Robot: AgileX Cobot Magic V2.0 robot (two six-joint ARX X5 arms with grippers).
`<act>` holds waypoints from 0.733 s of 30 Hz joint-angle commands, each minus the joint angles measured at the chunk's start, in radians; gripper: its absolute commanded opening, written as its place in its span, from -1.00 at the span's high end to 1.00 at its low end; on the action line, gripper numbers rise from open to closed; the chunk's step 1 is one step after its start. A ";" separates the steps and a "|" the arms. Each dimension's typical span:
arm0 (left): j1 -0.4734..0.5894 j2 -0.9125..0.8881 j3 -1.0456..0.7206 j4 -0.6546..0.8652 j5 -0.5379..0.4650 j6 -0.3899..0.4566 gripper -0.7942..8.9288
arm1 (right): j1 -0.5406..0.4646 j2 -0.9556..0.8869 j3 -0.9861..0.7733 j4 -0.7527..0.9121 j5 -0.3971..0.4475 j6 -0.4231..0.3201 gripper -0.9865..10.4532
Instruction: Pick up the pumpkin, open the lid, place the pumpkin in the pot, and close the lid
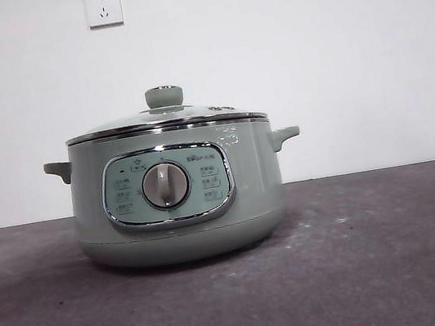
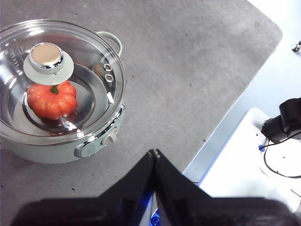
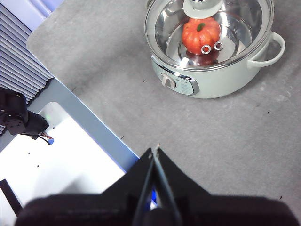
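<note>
The sage-green pot (image 1: pixel 177 194) stands on the grey table, its dial facing the front view. The glass lid (image 1: pixel 166 119) sits shut on it, with its green knob (image 1: pixel 164 97) on top. The orange-red pumpkin (image 2: pixel 51 100) lies inside the pot under the lid, seen through the glass in both wrist views (image 3: pixel 201 34). My left gripper (image 2: pixel 154 153) is shut and empty, held high and away from the pot (image 2: pixel 61 141). My right gripper (image 3: pixel 154 150) is shut and empty, also high and away from the pot (image 3: pixel 221 80). Neither gripper shows in the front view.
The grey mat (image 1: pixel 366 263) covers the table around the pot. Its edge and a white base with cables (image 2: pixel 263 165) lie beyond it in the left wrist view. A white base (image 3: pixel 51 160) lies beyond the mat's edge in the right wrist view. Wall sockets (image 1: pixel 103 7) sit behind.
</note>
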 commanded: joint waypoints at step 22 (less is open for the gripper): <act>0.285 -0.235 -0.006 0.344 -0.081 0.113 0.84 | 0.000 -0.019 -0.002 -0.011 0.003 0.009 0.83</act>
